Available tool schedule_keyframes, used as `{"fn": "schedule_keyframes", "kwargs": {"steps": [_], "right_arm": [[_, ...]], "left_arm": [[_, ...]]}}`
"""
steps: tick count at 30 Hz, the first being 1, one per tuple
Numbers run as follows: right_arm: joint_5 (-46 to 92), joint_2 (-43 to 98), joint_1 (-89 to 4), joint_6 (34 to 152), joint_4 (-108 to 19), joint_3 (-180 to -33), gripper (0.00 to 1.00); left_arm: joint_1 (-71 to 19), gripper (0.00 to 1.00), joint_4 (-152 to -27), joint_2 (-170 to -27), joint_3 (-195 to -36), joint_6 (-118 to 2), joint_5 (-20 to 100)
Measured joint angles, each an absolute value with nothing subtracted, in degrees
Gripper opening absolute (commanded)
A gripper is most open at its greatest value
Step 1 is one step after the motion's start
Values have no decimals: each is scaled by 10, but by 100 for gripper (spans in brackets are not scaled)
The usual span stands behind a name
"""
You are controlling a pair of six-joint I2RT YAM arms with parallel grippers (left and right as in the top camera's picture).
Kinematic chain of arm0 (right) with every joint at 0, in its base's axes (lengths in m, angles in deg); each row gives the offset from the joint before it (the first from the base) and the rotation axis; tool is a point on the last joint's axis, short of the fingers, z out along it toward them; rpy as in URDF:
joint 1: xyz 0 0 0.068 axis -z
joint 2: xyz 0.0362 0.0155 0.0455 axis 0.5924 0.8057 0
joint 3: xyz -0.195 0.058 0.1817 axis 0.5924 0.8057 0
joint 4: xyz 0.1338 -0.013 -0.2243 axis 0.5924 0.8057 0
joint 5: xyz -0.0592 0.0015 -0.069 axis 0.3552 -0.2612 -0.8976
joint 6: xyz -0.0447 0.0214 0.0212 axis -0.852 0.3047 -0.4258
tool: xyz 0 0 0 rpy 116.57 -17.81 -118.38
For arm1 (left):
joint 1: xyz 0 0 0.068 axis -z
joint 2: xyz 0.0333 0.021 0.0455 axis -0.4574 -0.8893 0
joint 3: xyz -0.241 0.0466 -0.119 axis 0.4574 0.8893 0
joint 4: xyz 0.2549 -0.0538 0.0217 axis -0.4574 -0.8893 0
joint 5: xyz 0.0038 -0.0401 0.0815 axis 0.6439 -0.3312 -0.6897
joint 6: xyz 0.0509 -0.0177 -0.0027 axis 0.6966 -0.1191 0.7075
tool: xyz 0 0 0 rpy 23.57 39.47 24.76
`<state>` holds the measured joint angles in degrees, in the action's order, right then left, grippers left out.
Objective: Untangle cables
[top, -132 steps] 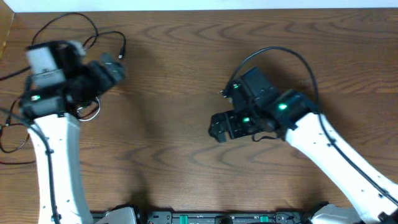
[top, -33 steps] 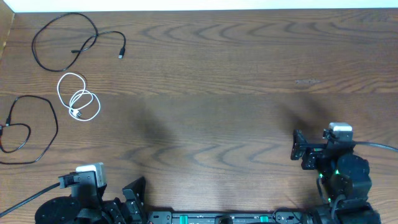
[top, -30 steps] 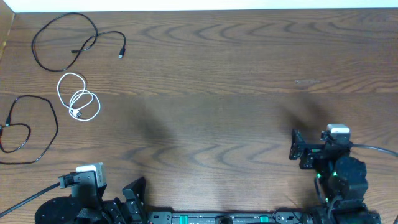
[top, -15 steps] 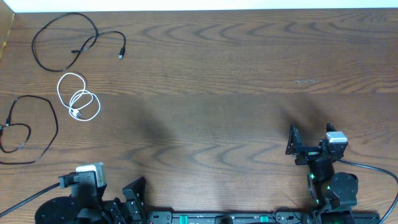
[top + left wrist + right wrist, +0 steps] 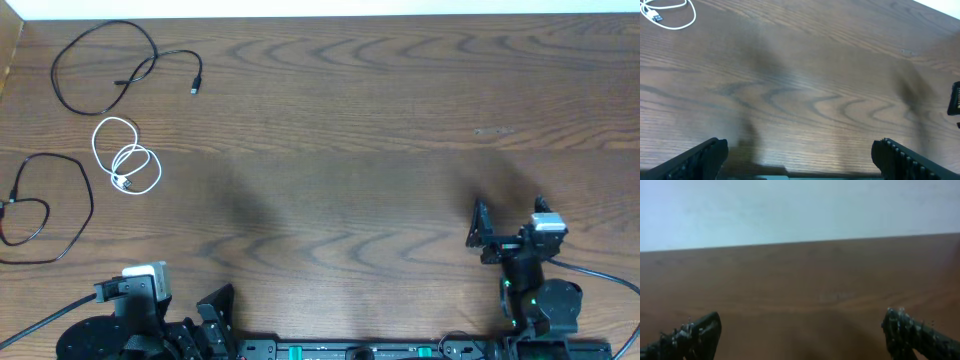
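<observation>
Nearest to us, at the front edge of the table [image 5: 350, 120], we are keeping our left gripper [image 5: 800, 162] up high. Its two fingers are standing spread as wide as they go. Nothing is sitting between them but bare wood grain.

On the other side, we are holding our right gripper [image 5: 800, 337] just in from the same edge, well above the wood. Its jaws are likewise gaping fully and gripping nothing. Its camera is looking across the empty boards toward a pale wall [image 5: 800, 205].

Looking farther out and well to the left, we are finding all three cables lying apart from both grippers. The nearer black cable [image 5: 82, 190] is resting in a loose open loop by the left edge, and part of it is running out of the overhead view. Just beyond it, the white cable [image 5: 125, 160] is lying in a small coil of a few overlapping rings, its plug inside the coil. Farthest away, in the back left corner, the farther black cable [image 5: 70, 45] is spreading in a wide loop. Its tail is trailing to the right and ending in a small plug. We are seeing the white coil sitting between the two black ones.
</observation>
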<state>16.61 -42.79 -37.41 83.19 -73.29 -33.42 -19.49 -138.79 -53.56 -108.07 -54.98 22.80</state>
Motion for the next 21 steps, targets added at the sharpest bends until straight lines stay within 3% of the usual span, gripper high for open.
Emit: {"fn": "schedule_keyframes", "kwargs": {"steps": [21], "right_arm": [[165,-428,-376,783,-732,-334,99]], "left_arm": [[-195,98,-1388,-536,-1081,-550,228]]}}
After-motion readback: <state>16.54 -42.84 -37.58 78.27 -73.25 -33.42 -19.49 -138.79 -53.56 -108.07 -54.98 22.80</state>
